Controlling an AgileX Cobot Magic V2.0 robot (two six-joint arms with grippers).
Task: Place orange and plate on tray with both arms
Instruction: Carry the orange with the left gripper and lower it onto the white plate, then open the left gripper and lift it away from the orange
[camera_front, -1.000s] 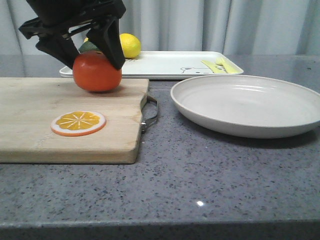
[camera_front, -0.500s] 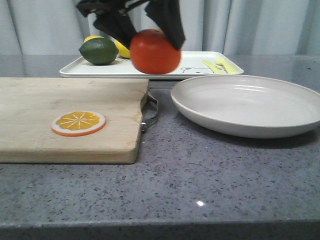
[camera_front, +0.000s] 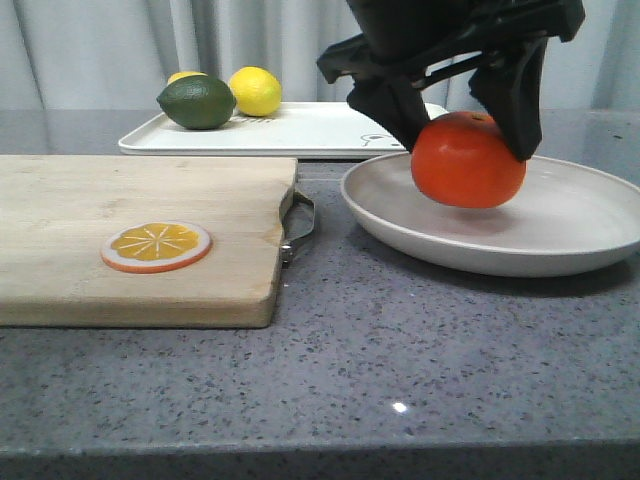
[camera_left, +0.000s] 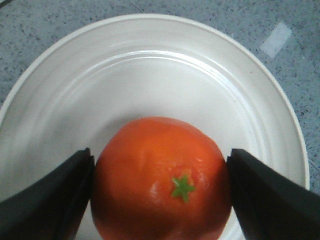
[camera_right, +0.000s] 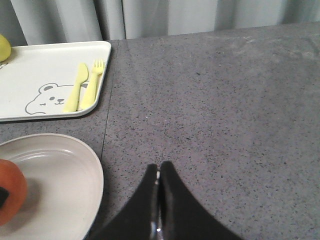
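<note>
Grey speckled stone forms the worktop (camera_front: 400, 350), with pale curtains behind. One wooden cutting board (camera_front: 140, 230) lies at the left front, and one long white tray (camera_front: 320, 130) sits at the back, its bear drawing and yellow cutlery print plain in the right wrist view. One plate (camera_front: 560, 230) rests on the worktop at the right, just in front of the tray. It looks rigid and smooth; I judge its raised rim the only place to pinch it, and a slippery one.

One orange (camera_front: 468, 160) hangs over the plate's hollow, gripped at its sides by the left claw (camera_front: 460, 110); whether it touches the plate I cannot tell. It looks firm, glossy and light, so a hold across its widest part suits it. The right claw (camera_right: 159, 185) is pressed together on nothing, over bare worktop beside the plate.

One lime (camera_front: 197, 102) and what appear to be two lemons (camera_front: 255, 90) sit on the tray; one orange slice (camera_front: 156, 246) lies on the board.
</note>
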